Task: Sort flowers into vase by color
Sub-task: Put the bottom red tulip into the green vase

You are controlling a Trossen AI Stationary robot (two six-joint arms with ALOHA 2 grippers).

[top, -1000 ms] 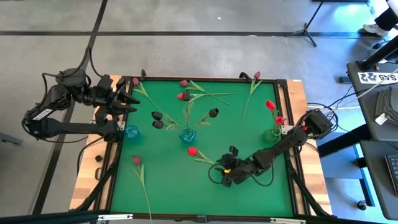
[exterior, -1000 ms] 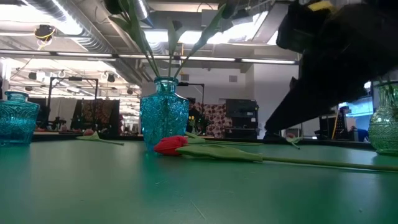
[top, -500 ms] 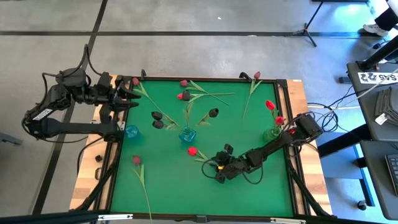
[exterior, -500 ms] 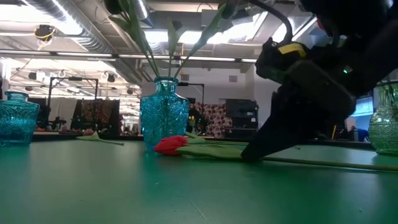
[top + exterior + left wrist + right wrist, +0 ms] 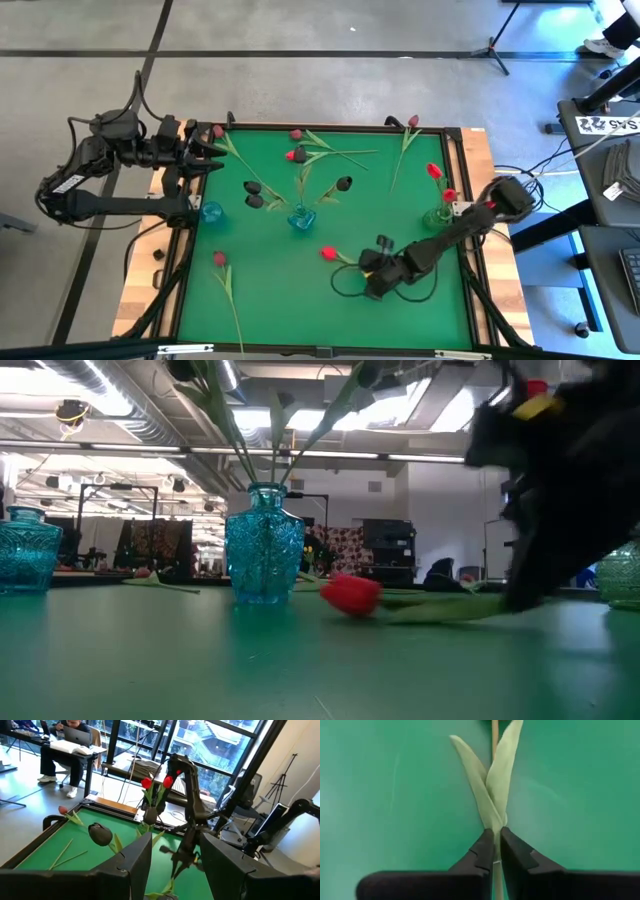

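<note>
Red tulip [image 5: 328, 253] stem in right pincer [image 5: 494, 851].

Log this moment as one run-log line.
right gripper: shut on red tulip stem | left gripper: open, waiting at table's left edge

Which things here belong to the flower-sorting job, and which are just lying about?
Job:
red tulip, stem pinched in the right gripper
loose tulips on the mat
middle blue vase, left blue vase, green vase

Lying about:
tripod
cables
</note>
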